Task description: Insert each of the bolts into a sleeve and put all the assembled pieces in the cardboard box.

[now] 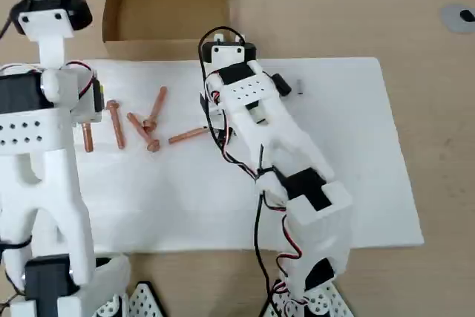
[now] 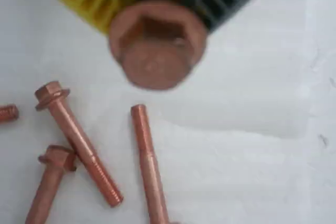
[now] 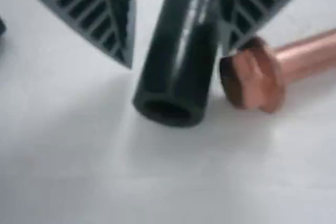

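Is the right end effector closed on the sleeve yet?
No, the right end effector stands open around the sleeve, with white mat showing between one finger and the sleeve's wall.

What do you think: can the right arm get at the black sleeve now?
Probably yes: the right gripper stands open astride the black sleeve; the bolt head beside it seems no obstacle.
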Available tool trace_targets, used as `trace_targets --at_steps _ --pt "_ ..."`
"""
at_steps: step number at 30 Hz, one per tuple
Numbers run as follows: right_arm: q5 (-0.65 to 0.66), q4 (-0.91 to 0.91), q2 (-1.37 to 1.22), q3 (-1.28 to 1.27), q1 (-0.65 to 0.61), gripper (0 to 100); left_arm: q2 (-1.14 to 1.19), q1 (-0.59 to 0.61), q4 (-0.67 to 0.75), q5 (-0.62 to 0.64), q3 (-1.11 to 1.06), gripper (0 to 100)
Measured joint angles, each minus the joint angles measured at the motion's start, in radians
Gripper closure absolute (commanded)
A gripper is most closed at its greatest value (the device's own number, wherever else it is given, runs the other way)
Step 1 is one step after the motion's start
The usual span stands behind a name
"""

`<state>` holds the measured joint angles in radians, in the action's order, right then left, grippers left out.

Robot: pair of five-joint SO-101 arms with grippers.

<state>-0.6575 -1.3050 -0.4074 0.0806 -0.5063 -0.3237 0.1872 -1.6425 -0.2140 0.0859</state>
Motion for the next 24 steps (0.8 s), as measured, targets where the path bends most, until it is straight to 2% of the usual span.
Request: trace_targets --at_steps 13,15,17,24 --pt "0.000 0.006 -0.100 0.032 -0.002 85.7 -0.074 0.000 0.006 -0.005 -0.069 99" --pt "0.000 0.006 -0.100 0.032 -0.002 90.2 -0.075 0.000 0.006 -0.020 -0.072 99" --pt "0.000 0.006 -0.100 0.032 -0.002 98.8 -0.075 0.000 0.006 -0.028 -0.072 99" --pt "0.000 -0.104 -0.133 0.140 0.003 98.8 -0.152 -0.003 0.006 -0.028 -0.072 99"
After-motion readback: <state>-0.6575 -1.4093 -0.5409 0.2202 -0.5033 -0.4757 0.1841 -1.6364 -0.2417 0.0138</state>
